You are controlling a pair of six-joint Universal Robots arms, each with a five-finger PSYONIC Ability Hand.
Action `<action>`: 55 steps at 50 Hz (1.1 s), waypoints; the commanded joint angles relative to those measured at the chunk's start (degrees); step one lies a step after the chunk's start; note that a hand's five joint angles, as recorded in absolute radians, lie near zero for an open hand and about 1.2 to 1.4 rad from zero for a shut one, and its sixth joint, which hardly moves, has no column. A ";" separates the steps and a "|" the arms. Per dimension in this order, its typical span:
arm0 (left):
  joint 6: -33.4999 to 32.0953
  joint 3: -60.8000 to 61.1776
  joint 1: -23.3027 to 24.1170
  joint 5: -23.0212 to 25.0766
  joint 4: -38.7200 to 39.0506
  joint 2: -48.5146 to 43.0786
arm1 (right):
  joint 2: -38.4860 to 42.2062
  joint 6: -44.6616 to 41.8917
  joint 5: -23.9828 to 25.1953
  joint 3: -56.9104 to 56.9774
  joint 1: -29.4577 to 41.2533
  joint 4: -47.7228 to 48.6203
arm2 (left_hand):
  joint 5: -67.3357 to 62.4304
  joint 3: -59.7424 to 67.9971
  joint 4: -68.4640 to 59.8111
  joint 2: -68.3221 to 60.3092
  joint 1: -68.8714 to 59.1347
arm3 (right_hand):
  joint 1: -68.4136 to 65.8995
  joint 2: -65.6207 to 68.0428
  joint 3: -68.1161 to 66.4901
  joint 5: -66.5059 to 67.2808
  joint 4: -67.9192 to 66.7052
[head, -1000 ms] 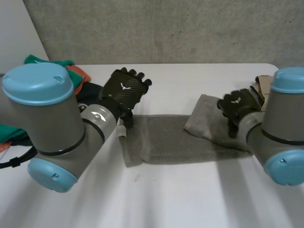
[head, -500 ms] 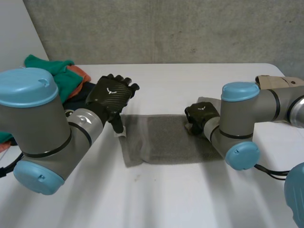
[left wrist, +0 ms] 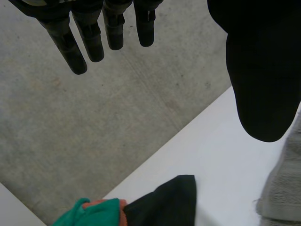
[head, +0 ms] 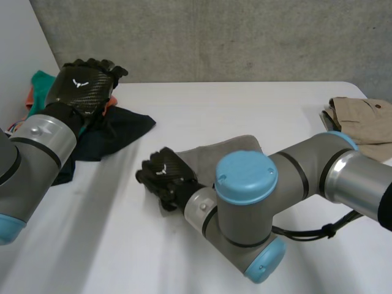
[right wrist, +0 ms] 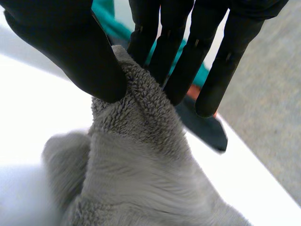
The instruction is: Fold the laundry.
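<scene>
Midway through one fold, by the look of it. Grey towel (head: 214, 150) near the middle of the white table (head: 245, 104), bunched and doubled over itself, partly under the right arm (head: 294, 177). Pinched at a gathered edge between the thumb and straight fingers (right wrist: 178, 47) of the right robot hand (head: 165, 177), low over the table at the towel's end nearer the heap. Left robot hand (head: 82, 86) raised well apart, above the heap of clothes (head: 122, 125), green, orange and dark, at the table's left corner; fingers straight and relaxed, holding nothing. Khaki garment (head: 361, 119) lying compact at the right edge, seemingly done already. Left to do, judging from this: lay the held edge down, flatten the towel, perhaps fold once more, then work through the heap.
</scene>
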State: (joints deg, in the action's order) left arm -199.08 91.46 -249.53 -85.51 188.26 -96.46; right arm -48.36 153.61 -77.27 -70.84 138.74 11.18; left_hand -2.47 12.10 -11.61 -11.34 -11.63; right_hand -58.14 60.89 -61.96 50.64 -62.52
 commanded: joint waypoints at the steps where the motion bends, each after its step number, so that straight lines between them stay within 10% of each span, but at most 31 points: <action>1: 0.27 0.04 1.41 0.43 0.01 -2.50 | -4.36 1.16 -4.82 -2.28 -2.24 -2.04 | 2.47 -2.10 1.61 1.34 1.63 | 48.14 -50.89 51.96 -50.64 52.52; 17: 0.27 -2.78 6.51 -1.94 0.27 -7.69 | -10.27 6.27 -9.83 -17.40 -20.52 -2.92 | 2.47 -2.10 1.61 1.34 1.63 | 41.43 -44.19 45.26 -43.94 45.82; 20: 0.18 -2.60 6.77 -2.03 0.27 -7.95 | -8.59 1.70 -10.62 -17.58 -22.28 -2.65 | 2.47 -2.10 1.61 1.34 1.63 | 20.12 -22.88 23.95 -22.63 24.51; 21: 0.18 -2.34 6.60 -2.03 0.18 -7.87 | -8.33 -0.14 -11.32 -17.66 -22.72 -2.39 | 2.47 -2.10 1.61 1.34 1.63 | -16.09 13.34 -12.27 13.59 -11.71; 25: 0.01 -2.16 6.07 -1.94 0.18 -7.52 | -10.60 -0.33 -14.39 -18.71 -21.59 5.82 | 2.47 -2.10 1.61 1.34 1.63 | -21.86 19.11 -18.04 19.36 -17.48; 31: 0.01 -2.08 5.19 -1.94 -0.17 -6.29 | -17.38 -4.37 -14.76 -17.67 -16.05 13.52 | 2.47 -2.10 1.61 1.34 1.63 | -21.86 19.11 -18.04 19.36 -17.48; 48: 1.76 -0.06 -1.40 -3.79 0.44 -2.77 | -1.56 -15.36 4.41 -9.58 3.21 8.68 | 2.47 -2.10 1.61 1.34 1.63 | -21.51 18.75 -17.68 19.00 -17.12; 51: 2.64 -0.23 -1.49 -3.61 0.18 -3.12 | -2.35 -12.21 1.95 -8.96 2.16 9.03 | 2.47 -2.10 1.61 1.34 1.63 | 40.87 -43.63 44.69 -43.38 45.26; 55: 2.82 -0.58 -0.61 -3.17 0.44 -4.00 | -6.73 -1.85 -1.91 -9.75 -0.48 10.44 | 2.47 -2.10 1.61 1.34 1.63 | 48.14 -50.89 51.96 -50.64 52.52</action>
State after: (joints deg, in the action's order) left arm -196.90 91.32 -250.82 -89.10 188.55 -99.42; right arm -50.55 140.61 -74.20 -80.15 141.64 20.01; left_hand -2.47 12.08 -11.61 -11.34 -11.63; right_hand -23.86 24.77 -26.39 14.54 -26.80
